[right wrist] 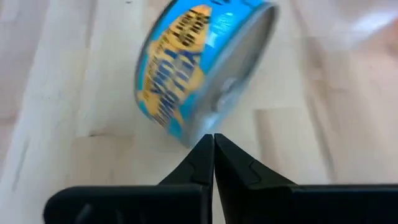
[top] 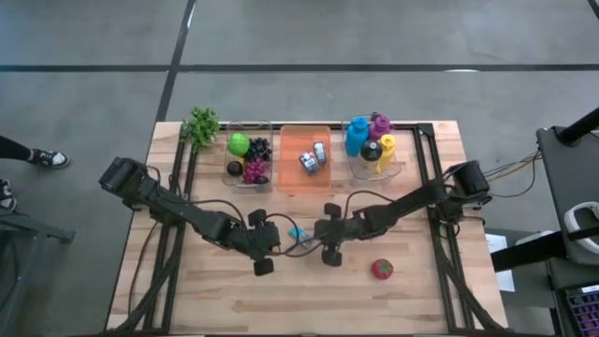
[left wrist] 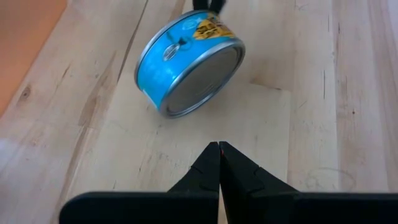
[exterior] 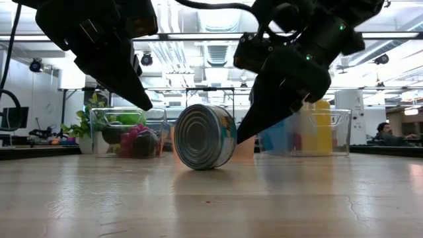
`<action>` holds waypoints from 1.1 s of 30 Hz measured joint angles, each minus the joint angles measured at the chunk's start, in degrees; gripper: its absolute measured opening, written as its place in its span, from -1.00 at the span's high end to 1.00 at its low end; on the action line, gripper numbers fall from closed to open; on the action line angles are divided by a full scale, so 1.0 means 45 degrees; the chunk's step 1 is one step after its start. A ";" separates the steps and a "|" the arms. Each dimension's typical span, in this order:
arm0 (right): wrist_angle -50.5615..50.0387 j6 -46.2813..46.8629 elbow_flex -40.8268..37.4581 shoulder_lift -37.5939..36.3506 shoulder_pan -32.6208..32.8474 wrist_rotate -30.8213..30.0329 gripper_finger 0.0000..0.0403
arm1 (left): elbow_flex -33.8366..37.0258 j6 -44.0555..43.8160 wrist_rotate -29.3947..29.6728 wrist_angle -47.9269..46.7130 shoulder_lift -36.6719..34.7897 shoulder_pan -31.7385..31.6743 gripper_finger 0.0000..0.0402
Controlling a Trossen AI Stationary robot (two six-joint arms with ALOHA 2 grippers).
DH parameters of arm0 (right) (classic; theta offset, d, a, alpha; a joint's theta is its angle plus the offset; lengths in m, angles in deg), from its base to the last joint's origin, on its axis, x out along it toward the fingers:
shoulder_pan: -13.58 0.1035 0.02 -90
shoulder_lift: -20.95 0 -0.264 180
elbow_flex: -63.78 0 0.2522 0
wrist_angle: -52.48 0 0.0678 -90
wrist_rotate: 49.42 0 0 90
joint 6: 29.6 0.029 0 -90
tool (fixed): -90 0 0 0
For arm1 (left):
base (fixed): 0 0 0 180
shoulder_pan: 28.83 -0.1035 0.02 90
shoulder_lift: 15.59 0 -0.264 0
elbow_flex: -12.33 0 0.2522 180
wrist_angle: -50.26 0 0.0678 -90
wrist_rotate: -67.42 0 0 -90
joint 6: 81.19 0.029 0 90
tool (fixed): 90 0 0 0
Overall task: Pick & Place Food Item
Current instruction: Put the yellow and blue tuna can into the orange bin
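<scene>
You see a blue tuna can (top: 297,232) standing on its edge near the middle of the wooden table (top: 215,290), its round metal end turned toward the low camera (exterior: 205,137) and its blue and yellow label wrapped round the side (left wrist: 186,62). The can sits between your two grippers. The left gripper (left wrist: 219,149) has its fingers pressed together with nothing between them; its tip points at the can from a short way off and does not touch it. The right gripper (right wrist: 213,140) likewise has its fingers together and empty; its tip lies just at the can's lower rim (right wrist: 199,68), though you cannot tell whether it makes contact. In the overhead view the left gripper (top: 281,236) reaches in from the left and the right gripper (top: 316,230) from the right, so that the two tips nearly meet at the can. Along the table's far edge stand, in order, a small green plant (top: 200,125), a clear bin of fruit (top: 248,156), an orange tray (top: 292,168) holding two more cans (top: 314,156), and a clear bin of coloured bottles (top: 372,142). A red strawberry (top: 381,270) lies alone on the near side of the table, well apart from the can and to the right of it.
</scene>
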 joint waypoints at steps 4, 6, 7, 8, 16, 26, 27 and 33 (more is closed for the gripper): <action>-0.1264 0.0229 0.0005 -0.0821 0.0079 -0.1454 0.96 | 0.0000 -0.0001 0.0004 -0.0001 0.0000 0.0000 0.98; -0.1833 0.0635 0.0005 -0.1244 0.0212 -0.2510 0.96 | 0.0005 0.0004 0.0004 -0.0001 0.0000 0.0000 0.98; -0.2021 0.0757 0.0005 -0.1435 0.0306 -0.2947 0.96 | 0.0005 0.0008 0.0004 0.0003 0.0000 0.0000 0.98; -0.2196 0.0812 0.0005 -0.1568 0.0419 -0.3250 0.96 | 0.0005 0.0004 0.0004 0.0004 0.0000 0.0000 0.98; -0.2316 0.0856 0.0248 -0.2060 0.1239 -0.3472 0.96 | 0.0019 -0.0001 0.0009 0.0008 0.0000 0.0000 0.98; -0.2262 0.1366 0.0714 -0.1968 0.1593 -0.3413 0.96 | 0.0019 -0.0010 0.0047 0.0052 0.0000 0.0000 0.98; -0.2273 0.1387 0.0714 -0.1968 0.1595 -0.3413 0.96 | 0.0019 -0.0032 0.0047 0.0052 0.0000 0.0000 0.98; -0.2086 0.1362 0.0714 -0.1944 0.1617 -0.3408 0.96 | 0.0019 -0.0280 0.0047 0.0052 0.0000 0.0000 0.98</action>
